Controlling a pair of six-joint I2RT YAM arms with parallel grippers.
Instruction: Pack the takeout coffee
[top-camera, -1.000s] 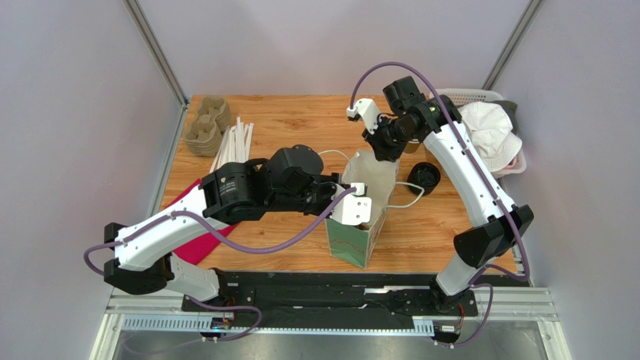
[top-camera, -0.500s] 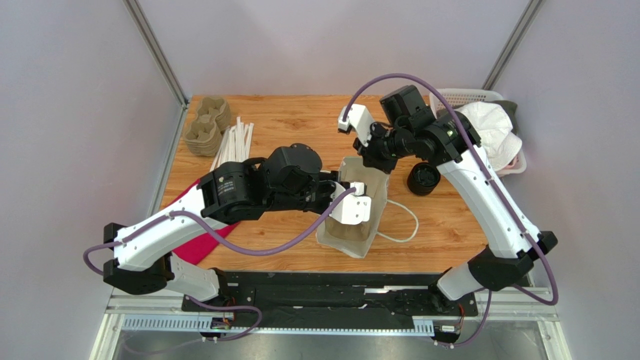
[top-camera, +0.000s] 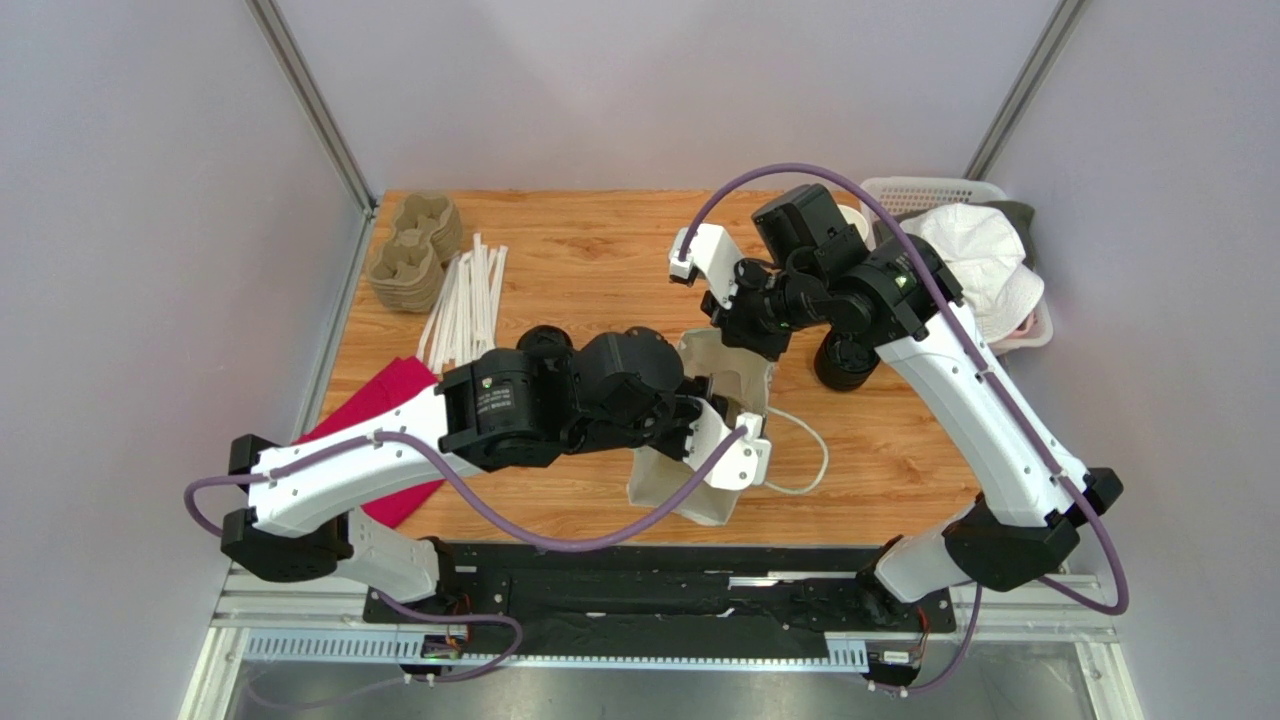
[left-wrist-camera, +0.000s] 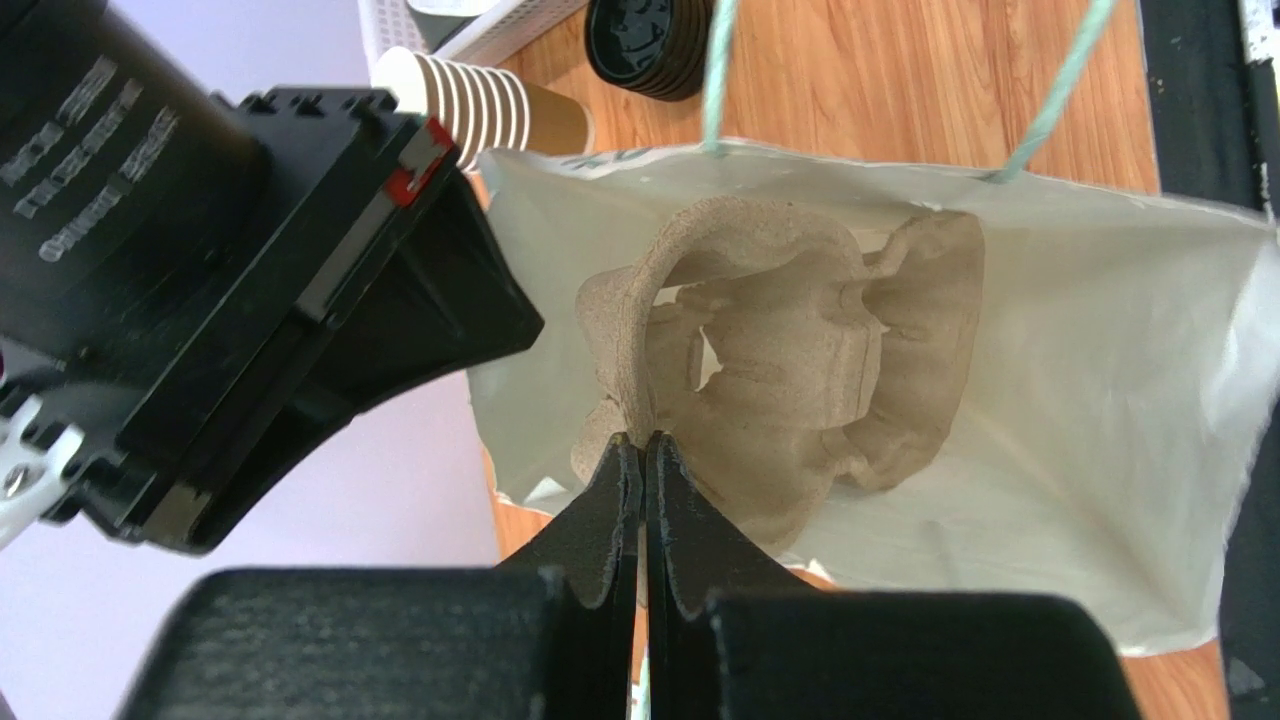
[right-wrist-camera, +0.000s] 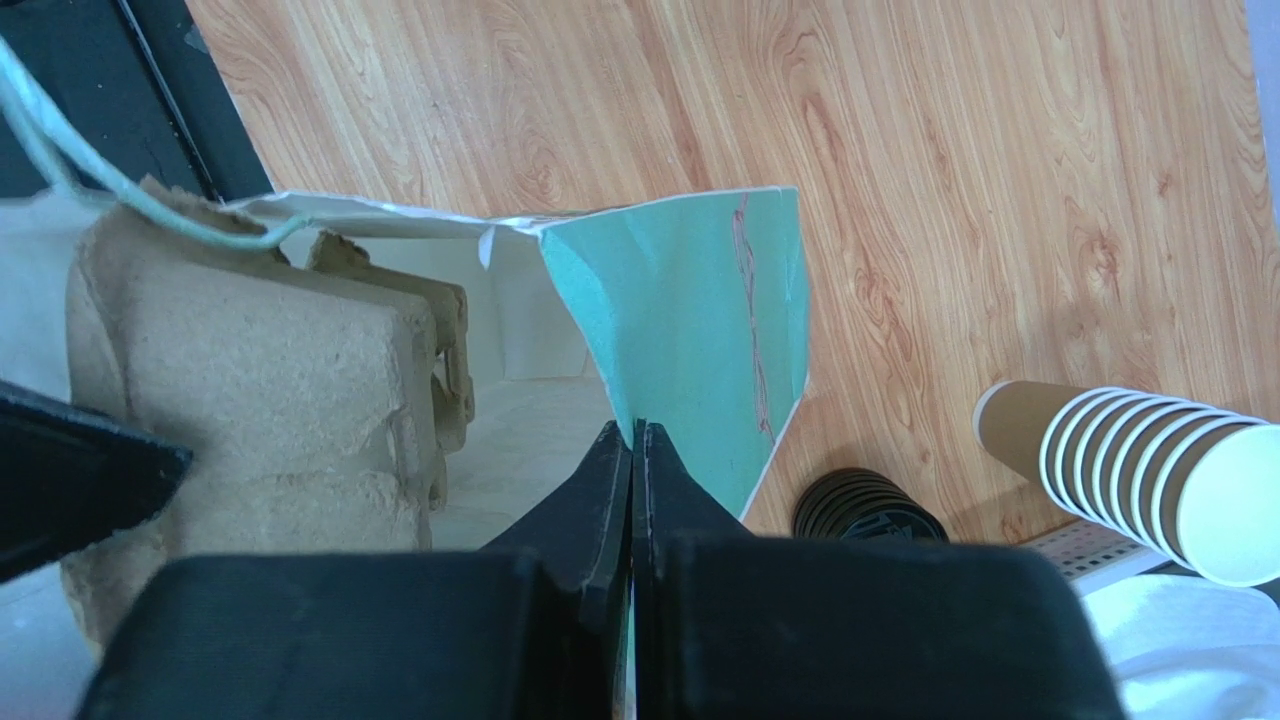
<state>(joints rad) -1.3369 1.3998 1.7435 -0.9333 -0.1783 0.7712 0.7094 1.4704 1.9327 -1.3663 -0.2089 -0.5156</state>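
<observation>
Little writing can be read. In the left wrist view the black motor housing (left-wrist-camera: 150, 165) of the right arm carries pale block lettering, upside down and too blurred for us to make out. The raised marks on the top black cup lid are just as illegible.

We take the top view as a clock face, with the far edge at 12. The teal-green paper bag (top-camera: 669, 488), off-white inside, stands tilted at about 6 o'clock on the wooden counter (top-camera: 601, 240), close to the near edge and its black rail. Its outer wall shows a thin brownish line in the right wrist view.

Our left hand (left-wrist-camera: 646, 458) is fully closed. Its tips pinch the rim of the moulded brown pulp cup carrier (left-wrist-camera: 781, 360) that sits inside the bag. Our right hand (right-wrist-camera: 634, 443) is closed too, nipping the bag's top edge on the far side.

A stack of black plastic cup lids stands on the counter outside the bag, just beside it at its 2 o'clock. A stack of lidless brown paper cups (right-wrist-camera: 1142, 488) stands upright near it, towards the white plastic basket (top-camera: 917, 188) in the 2 o'clock corner.

The bag's pale string handle (top-camera: 804, 450) loops onto the counter at its 3 o'clock. Bare wood shows at 12 o'clock, and at 4 o'clock between the bag and the right edge. At 10 o'clock lie a stack of pulp carriers (top-camera: 413, 255) and white paper straws (top-camera: 469, 293). A red cloth (top-camera: 376, 405) lies at 8 o'clock by the left edge.
</observation>
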